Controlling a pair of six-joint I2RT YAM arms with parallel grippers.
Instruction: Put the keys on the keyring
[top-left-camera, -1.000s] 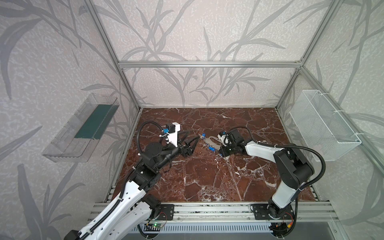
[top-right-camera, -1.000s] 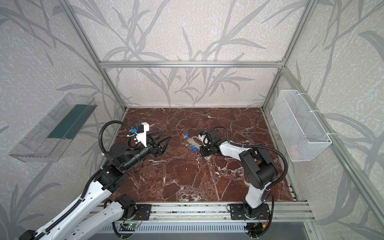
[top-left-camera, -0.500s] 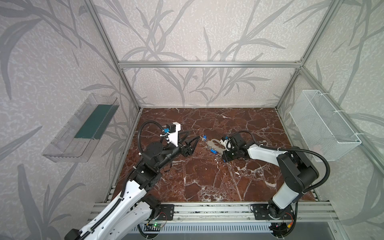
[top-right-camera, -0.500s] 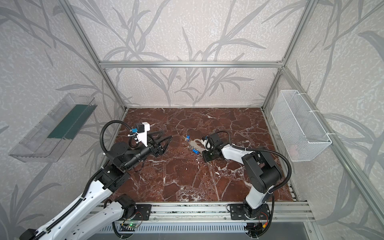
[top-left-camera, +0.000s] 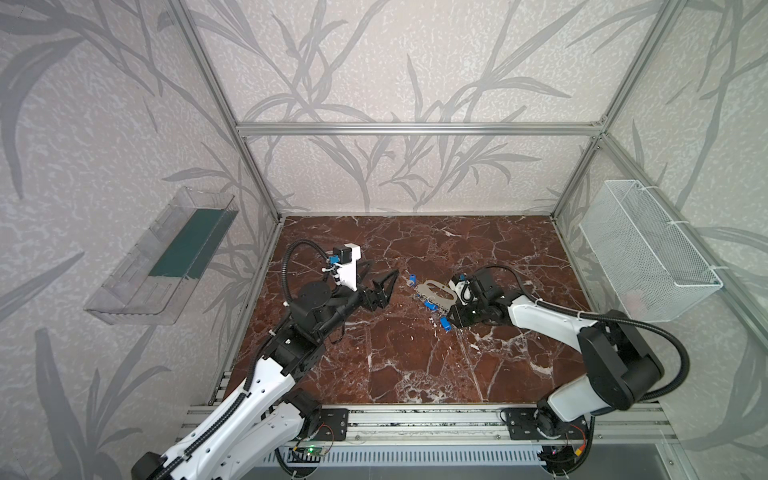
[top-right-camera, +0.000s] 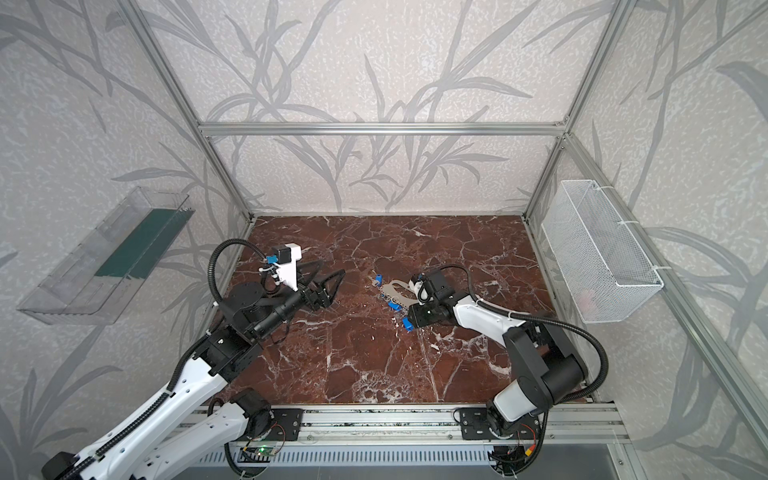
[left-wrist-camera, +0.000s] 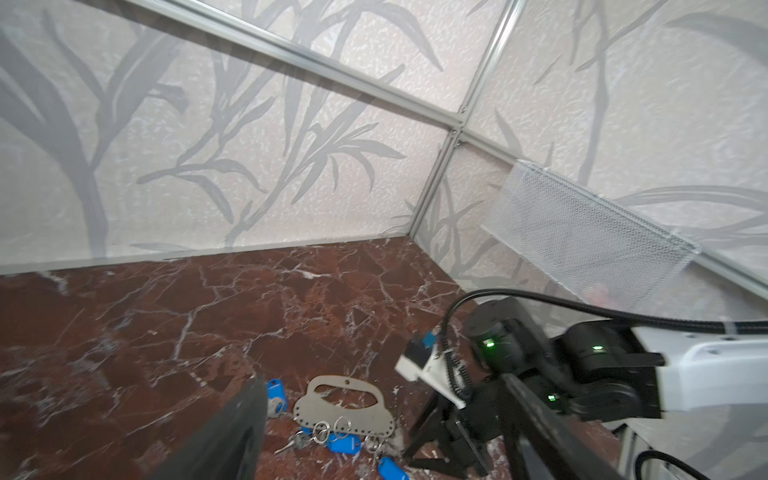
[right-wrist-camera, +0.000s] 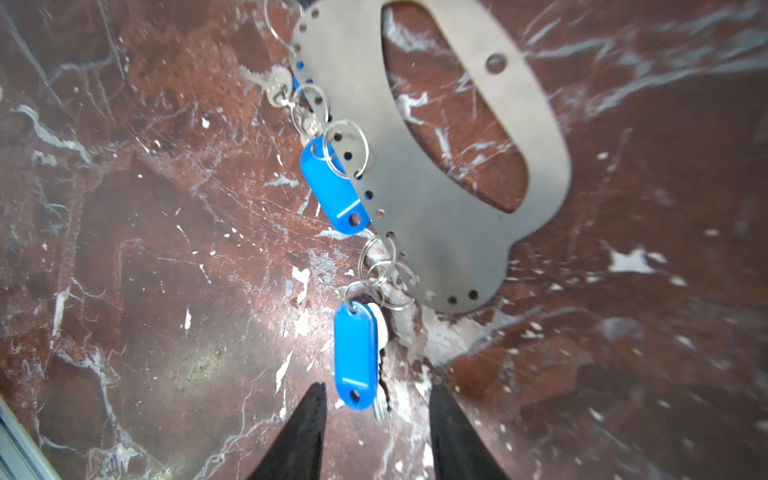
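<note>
The grey half-moon keyring (top-left-camera: 436, 291) (top-right-camera: 397, 291) (left-wrist-camera: 345, 405) (right-wrist-camera: 415, 166) lies flat on the marble floor. Several keys with blue tags (top-left-camera: 430, 306) (top-right-camera: 394, 306) (left-wrist-camera: 344, 444) (right-wrist-camera: 332, 187) hang by small rings along its holed edge. One tagged key (right-wrist-camera: 356, 357) (top-left-camera: 445, 323) trails off the plate's end. My right gripper (right-wrist-camera: 376, 399) (top-left-camera: 452, 321) is open, its fingers either side of that tag's tip without touching it. My left gripper (top-left-camera: 384, 282) (top-right-camera: 328, 286) (left-wrist-camera: 384, 432) stands wide open and empty, left of the keyring.
A white mesh basket (top-left-camera: 648, 257) hangs on the right wall and a clear plastic tray (top-left-camera: 166, 257) on the left wall. Aluminium frame posts edge the floor, and a rail (top-left-camera: 415, 419) runs along the front.
My right gripper has opened, let go of the tagged key and drawn back toward the front. My left gripper has opened wider, staying in place.
</note>
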